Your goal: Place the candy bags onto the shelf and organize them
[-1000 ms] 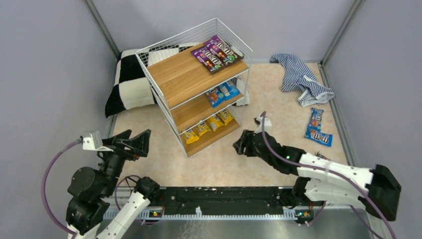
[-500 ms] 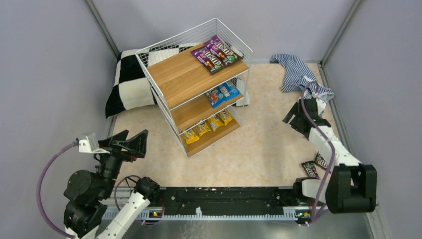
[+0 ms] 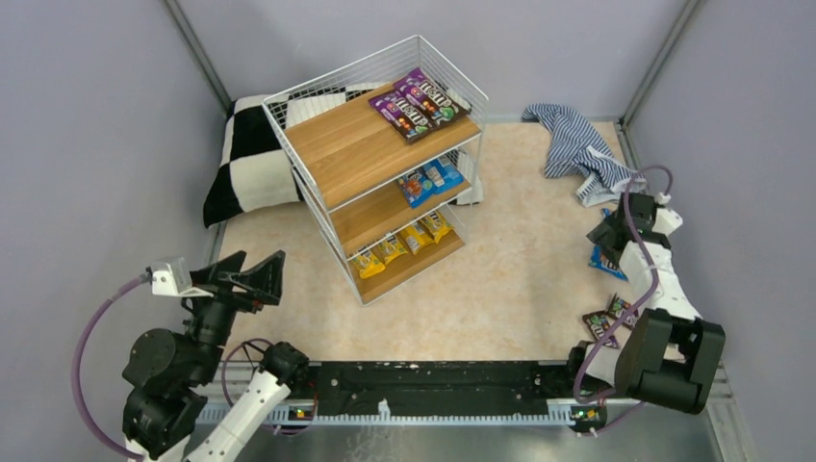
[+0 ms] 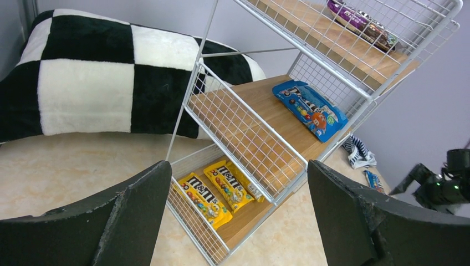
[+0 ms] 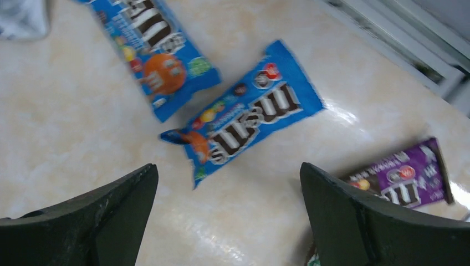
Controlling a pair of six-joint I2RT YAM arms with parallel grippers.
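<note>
The white wire shelf [image 3: 380, 164] holds purple candy bags [image 3: 419, 101] on its top board, blue bags [image 3: 430, 180] on the middle board and yellow bags [image 3: 402, 245] on the bottom board. My right gripper [image 3: 608, 234] is open and empty, hovering over two loose blue bags on the floor, one [image 5: 244, 119] below it and one [image 5: 152, 39] farther off. A purple bag [image 5: 402, 177] lies by its right finger; purple bags also show in the top view [image 3: 608, 320]. My left gripper [image 3: 260, 279] is open and empty, facing the shelf's lower tiers [image 4: 244, 183].
A blue-white striped cloth [image 3: 580, 149] lies at the back right, just beyond the right gripper. A black-and-white checkered cushion [image 3: 252, 159] sits behind the shelf's left side. Grey walls close in on all sides, with a metal rail [image 5: 399, 33] near the loose bags.
My right arm swung from in front of the shelf to the far right and now hangs over the loose blue bags. The left arm shifted only slightly.
</note>
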